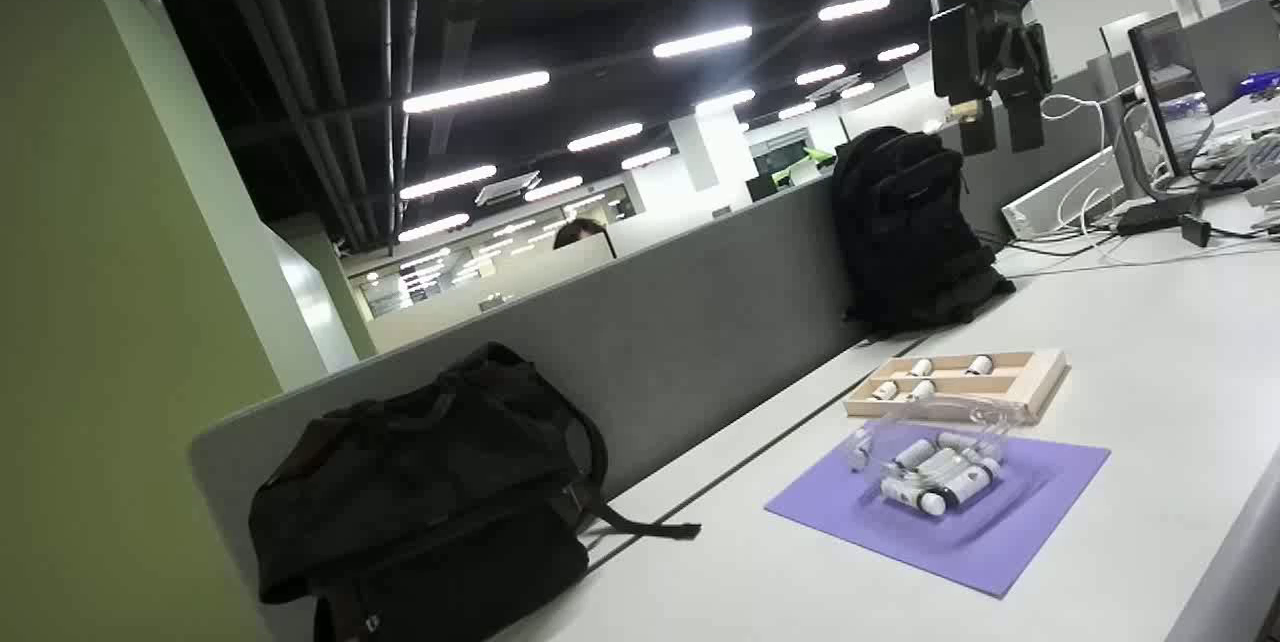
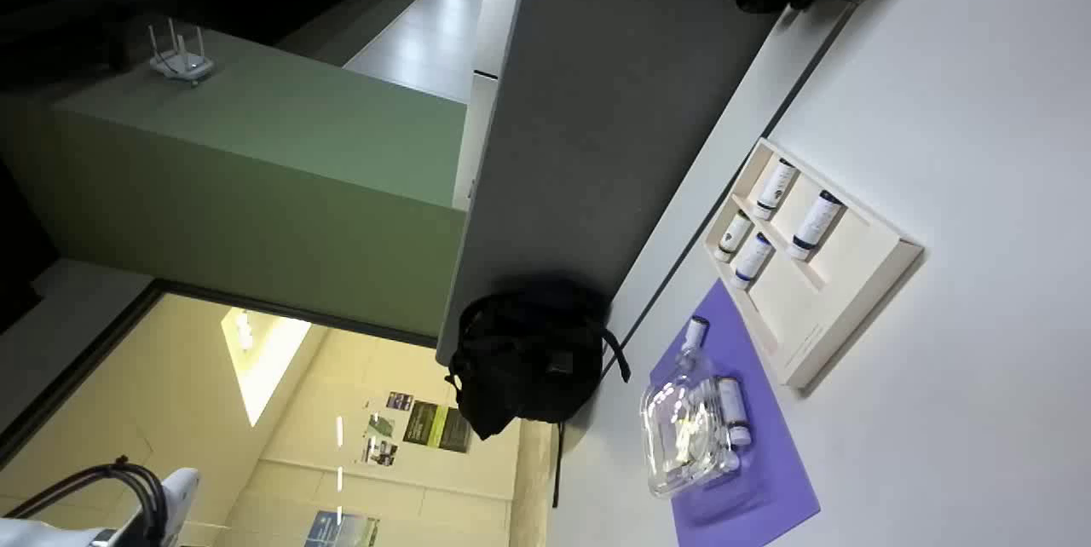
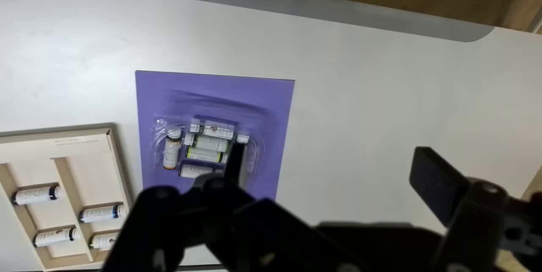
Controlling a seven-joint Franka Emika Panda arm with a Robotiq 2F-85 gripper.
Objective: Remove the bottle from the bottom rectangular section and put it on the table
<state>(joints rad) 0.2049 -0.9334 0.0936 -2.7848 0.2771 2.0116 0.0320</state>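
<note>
Mat [image 3: 275, 94], purple: lying flat on the table [image 3: 360, 94], the long pale top that stretches out around the mat.
Tray [image 2: 839, 324], pale wood, divided lengthwise: just beside the mat, on the same table.
Bottles [image 2: 816, 225], four, white-labelled: lying in the tray beside the mat, two in each long section; which of these counts as the bottom one cannot be told.
Container [image 2: 655, 457], clear: on the mat, further bottles [image 3: 171, 153] showing through it, exact number uncertain.
Gripper [image 1: 1002, 122], black: raised well above the mat, jaws spread wide apart, released.
Bags [image 1: 445, 512], two, black: apart from the mat, at the grey partition [image 1: 700, 332].
</note>
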